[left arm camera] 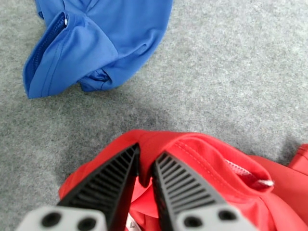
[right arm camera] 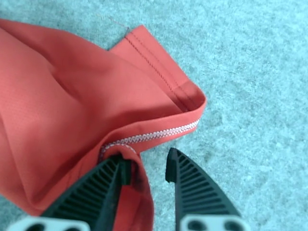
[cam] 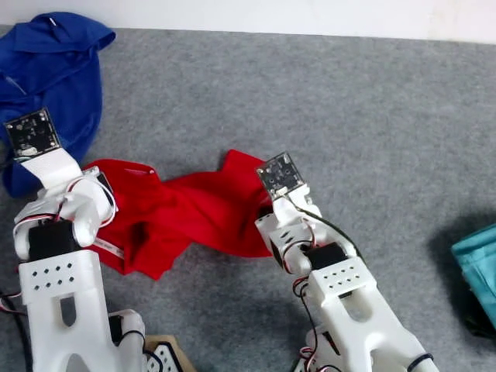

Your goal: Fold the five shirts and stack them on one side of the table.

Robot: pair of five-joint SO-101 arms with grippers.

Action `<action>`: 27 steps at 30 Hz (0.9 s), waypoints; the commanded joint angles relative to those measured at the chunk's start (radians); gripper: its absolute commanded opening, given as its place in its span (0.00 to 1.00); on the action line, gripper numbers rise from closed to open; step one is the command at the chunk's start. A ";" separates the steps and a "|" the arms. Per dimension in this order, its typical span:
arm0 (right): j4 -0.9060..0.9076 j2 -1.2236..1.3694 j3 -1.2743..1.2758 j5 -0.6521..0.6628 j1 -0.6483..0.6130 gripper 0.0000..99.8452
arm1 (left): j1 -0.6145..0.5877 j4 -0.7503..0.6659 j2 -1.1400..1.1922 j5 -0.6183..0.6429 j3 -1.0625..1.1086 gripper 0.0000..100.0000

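Note:
A crumpled red shirt (cam: 194, 213) lies on the grey carpet between the two arms. My left gripper (left arm camera: 147, 153) is shut on a fold of the red shirt (left arm camera: 202, 154) at its left end, near the collar. My right gripper (right arm camera: 144, 159) stands open at the shirt's right edge. The stitched hem of the red shirt (right arm camera: 72, 101) lies against one finger (right arm camera: 108, 180), and the other finger (right arm camera: 190, 185) is over bare carpet. A bunched blue shirt (cam: 54, 70) lies at the far left, a little beyond my left gripper.
A teal shirt (cam: 480, 267) pokes in at the right edge of the table. The blue shirt (left arm camera: 106, 38) sits a short way beyond the red one. Bare grey carpet (cam: 349, 101) spreads over the far middle and right.

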 commanded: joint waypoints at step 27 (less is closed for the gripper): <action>0.358 -0.010 -0.213 -0.199 -0.061 0.11 | 0.047 -0.018 -0.005 0.006 -0.007 0.01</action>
